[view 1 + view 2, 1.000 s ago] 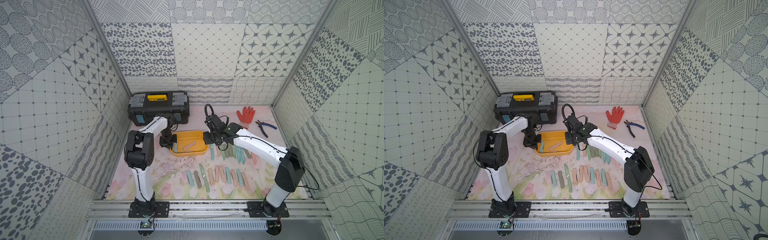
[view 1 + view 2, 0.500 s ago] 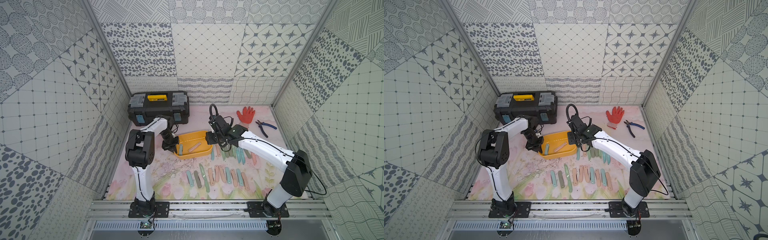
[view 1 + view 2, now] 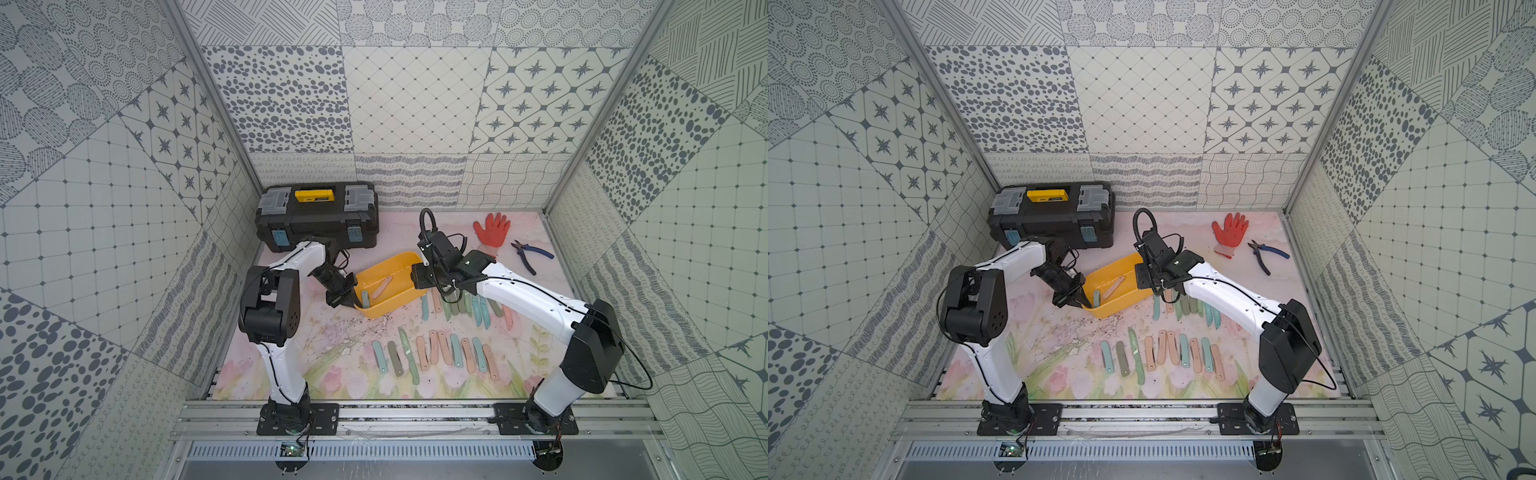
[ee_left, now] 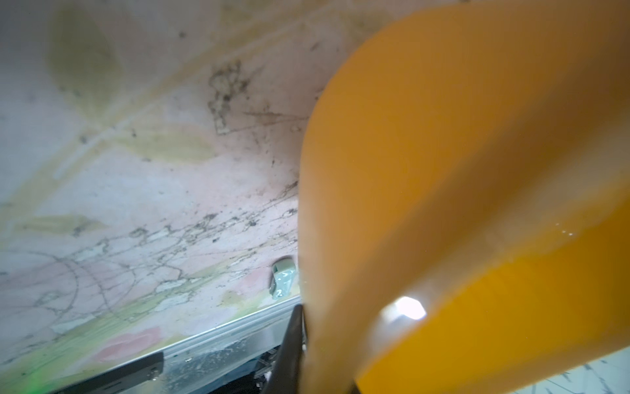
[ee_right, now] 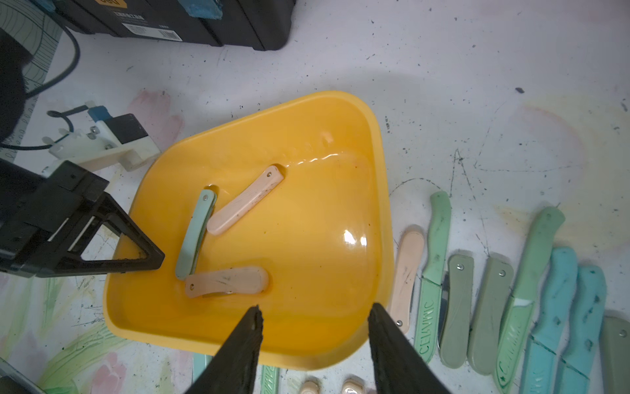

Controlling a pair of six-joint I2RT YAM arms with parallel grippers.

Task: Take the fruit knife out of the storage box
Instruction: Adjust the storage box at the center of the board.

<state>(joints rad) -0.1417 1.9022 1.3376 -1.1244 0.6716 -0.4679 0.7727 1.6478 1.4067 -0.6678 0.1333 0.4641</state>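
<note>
Left fingers (image 5: 133,232) pinch the yellow box (image 5: 272,136) rim, right fingers (image 5: 238,351) spread empty above it; three folded knives (image 5: 245,201) not yet out, rows of knives (image 3: 422,353) already laid beside the box.

The left arm (image 3: 297,259) and right arm (image 3: 528,297) share white shells, black joints, thin black cables.

Looks like a robot lab's enclosed test cell: walled on three sides by patterned panels (image 3: 415,104), floored with a scuffed floral counter (image 3: 353,374), fronted by an aluminium rail (image 3: 415,419) anchoring two white robot arms (image 3: 532,299). Holds workshop props: black toolbox (image 3: 318,218), red work glove (image 3: 492,230), blue-handled pliers (image 3: 532,255).
</note>
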